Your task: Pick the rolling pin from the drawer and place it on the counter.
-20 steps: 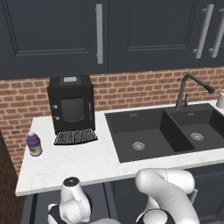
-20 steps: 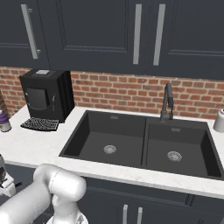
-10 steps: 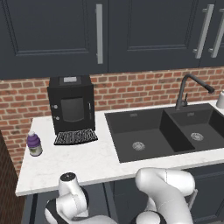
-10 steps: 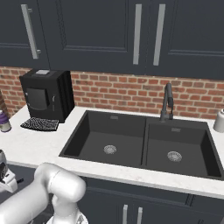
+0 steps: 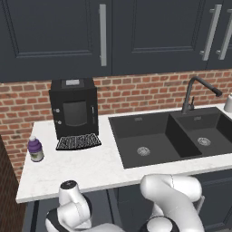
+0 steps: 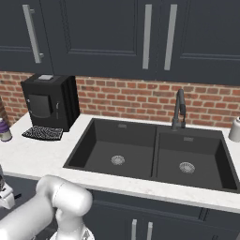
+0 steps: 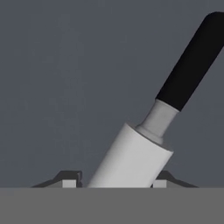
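The arm's elbow stayed below the tabletop. The pincer was clenched on the rolling pin; lifting straight and slowly would have kept it from slipping.

arm: glossy white, fat rounded tube segments, pretty smooth all over
joints: dark grey rings where the white shells meet
wrist end: white knob with a flat dark round cap on top
finger tips: small, dark, blocky, with pale grey pads
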